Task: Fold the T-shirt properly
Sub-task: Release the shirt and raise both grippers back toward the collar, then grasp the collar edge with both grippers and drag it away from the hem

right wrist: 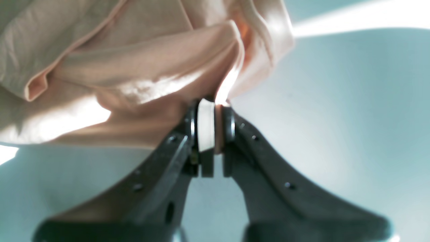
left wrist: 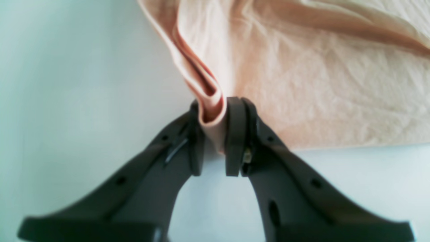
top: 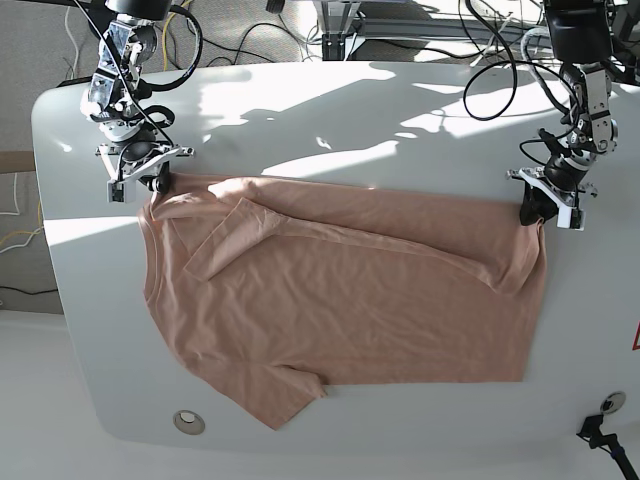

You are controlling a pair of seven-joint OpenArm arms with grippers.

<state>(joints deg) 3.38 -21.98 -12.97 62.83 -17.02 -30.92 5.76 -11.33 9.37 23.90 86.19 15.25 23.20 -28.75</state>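
T-shirt [top: 340, 300] lies spread across the white table [top: 330, 110], wrinkled, collar end toward the base view's left, hem toward its right, far long edge bunched up into a ridge.

Left end effector [left wrist: 215, 134] sits at the shirt's far hem corner, jaws pinched on a folded lip of the cloth there; wrist view shows fabric sandwiched btwn the pads. Right end effector [right wrist: 210, 129] is at the far shoulder/collar corner of the shirt, jaws closed on a thin bit of fabric, w/ a sleeve flopped over onto the chest just beside it.

Step in hand, as I read it: both far corners gripped, pulling that edge slightly away from the near edge of the shirt, then the left one lets go. To do it well:
- pull both ends together, same height, so the edge stays taut and doesn't sag mid-span
- check both layers are caught, not just the top one
- watch the flopped sleeve, prob. needs flattening
- lay down slow, edge straight

Table beyond the shirt: bare, glossy, strong sun patches on the far side. Cables [top: 500, 60] trail past the far edge; small round fitting [top: 188, 422] near the shirt's near sleeve.
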